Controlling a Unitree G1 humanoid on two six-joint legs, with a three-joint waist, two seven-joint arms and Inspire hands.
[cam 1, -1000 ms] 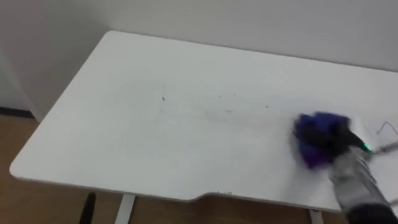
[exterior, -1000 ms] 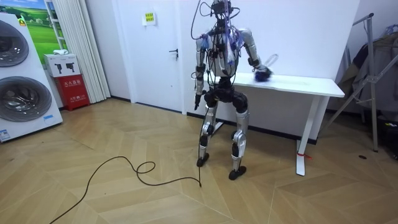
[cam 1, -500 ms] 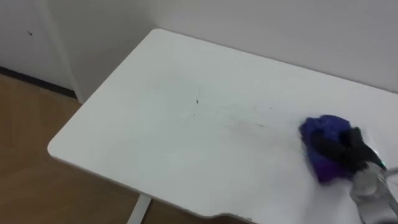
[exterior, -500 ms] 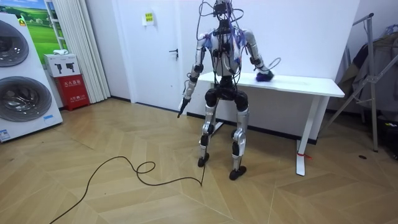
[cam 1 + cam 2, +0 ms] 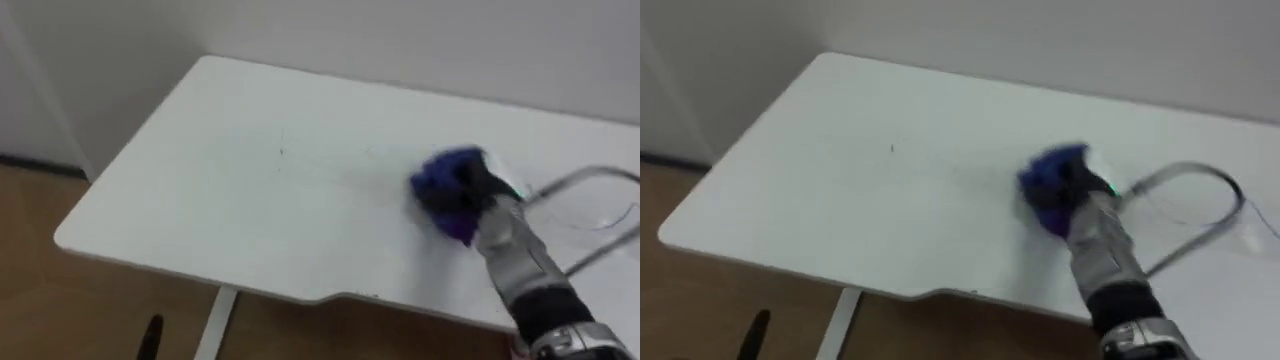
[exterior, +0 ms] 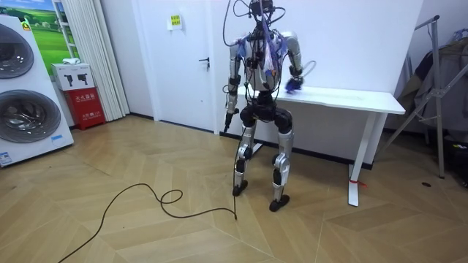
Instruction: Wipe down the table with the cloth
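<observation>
A white table [image 5: 230, 200] stands against the wall, and I stand at its front edge near its left end [image 6: 344, 96]. A crumpled blue-purple cloth [image 5: 443, 183] lies on the tabletop right of the middle. My right hand [image 5: 482, 187] is shut on it from the right and presses it onto the surface; the same cloth [image 5: 1045, 178] and hand [image 5: 1077, 186] show in the right eye view. A small dark speck [image 5: 281, 152] and faint streaks mark the top to the cloth's left. My left hand [image 6: 227, 117] hangs by my hip.
A thin grey cable [image 5: 585, 180] loops over the tabletop to the right of my right hand. Wooden floor lies beyond the table's left edge. In the room view a washing machine [image 6: 25, 88] and a red box [image 6: 86, 102] stand far off on that view's left.
My right hand has swept the cloth leftward across the tabletop towards its middle. My left arm, swung outward half a second ago, is back beside my hip. The head camera shifted.
</observation>
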